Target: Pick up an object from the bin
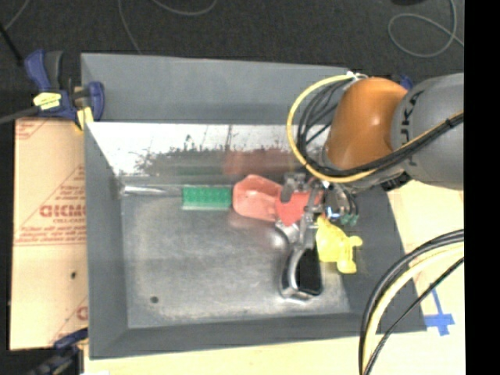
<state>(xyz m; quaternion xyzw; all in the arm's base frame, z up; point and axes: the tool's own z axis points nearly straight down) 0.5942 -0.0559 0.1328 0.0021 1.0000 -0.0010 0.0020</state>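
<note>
A small red piece (292, 208) lies in the right half of the grey metal bin (195, 295), toward the far wall. The robot's gripper (305, 231) stands against its right-hand edge, so close that the two seem to touch. Nothing can be seen pinched in the gripper, and whether it is spread or pressed together cannot be told.

Two things crowd it. The red piece sits just to its left. A yellow toy (337, 245) with stubby lobes sits just to its right and a little nearer the front wall. The dark part with a silvery rim (303, 276) is the gripper's own finger, reaching toward the near wall. This finger is longer than it is wide, and its long axis runs from the gripper toward the near wall, almost in line with the gripper's own body.

The coming move seems to turn on that crowding. The red piece is the nearest candidate, only a slight shift to the left.

Further left, touching the red piece, is a pale pink scoop-like shape (251, 196). Beyond that, right up against it, a flat green block (207, 198) lies with its length along the far wall.

Above the gripper is the arm's orange cover (361, 123), ringed by looping cables (301, 112).
</note>
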